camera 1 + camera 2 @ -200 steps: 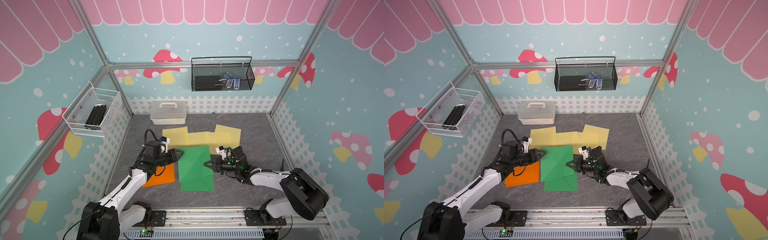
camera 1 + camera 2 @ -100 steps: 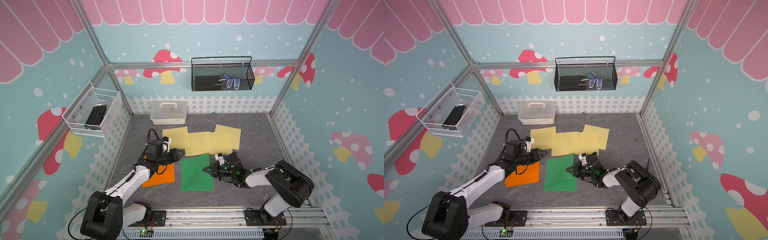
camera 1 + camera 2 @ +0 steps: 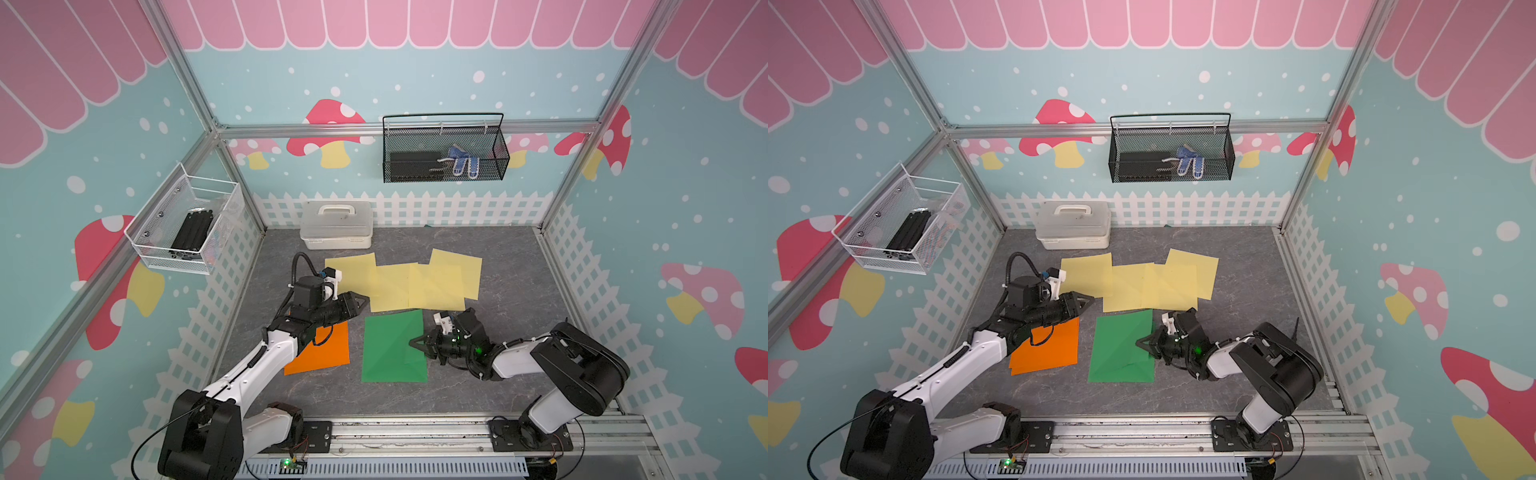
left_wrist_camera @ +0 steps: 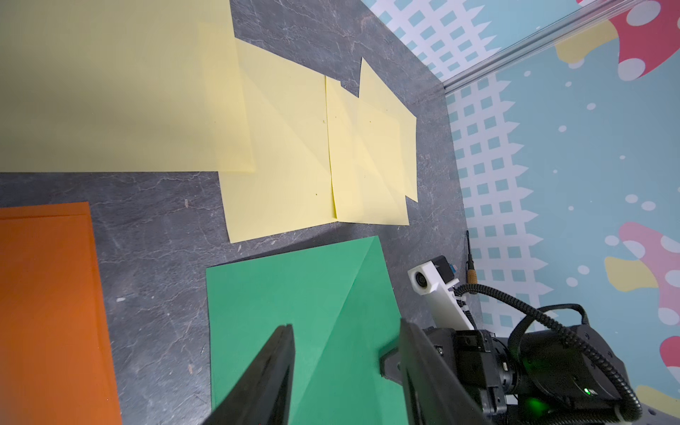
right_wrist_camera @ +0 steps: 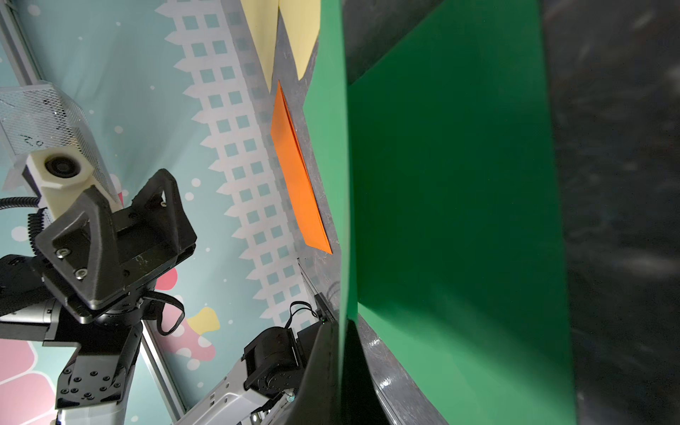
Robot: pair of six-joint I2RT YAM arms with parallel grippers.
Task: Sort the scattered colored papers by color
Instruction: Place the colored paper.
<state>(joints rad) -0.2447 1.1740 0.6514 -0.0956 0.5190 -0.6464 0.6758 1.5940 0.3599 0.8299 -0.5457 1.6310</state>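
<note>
A white lidded box (image 3: 336,226) stands at the back of the bench (image 3: 513,291), apart from the papers. The left arm hides the back corner of the orange papers (image 3: 328,353).

Count: four pale yellow papers (image 3: 415,284) overlap in a row, two green papers (image 3: 386,351) are stacked in front, and the orange stack shows two edges.

The right claw (image 3: 413,343) is closed on the upper green edge. The left claw (image 3: 362,301) hangs parted and empty beside the yellow row.

Since a second ago, the upper green sheet has drawn clear of the yellow row.
</note>
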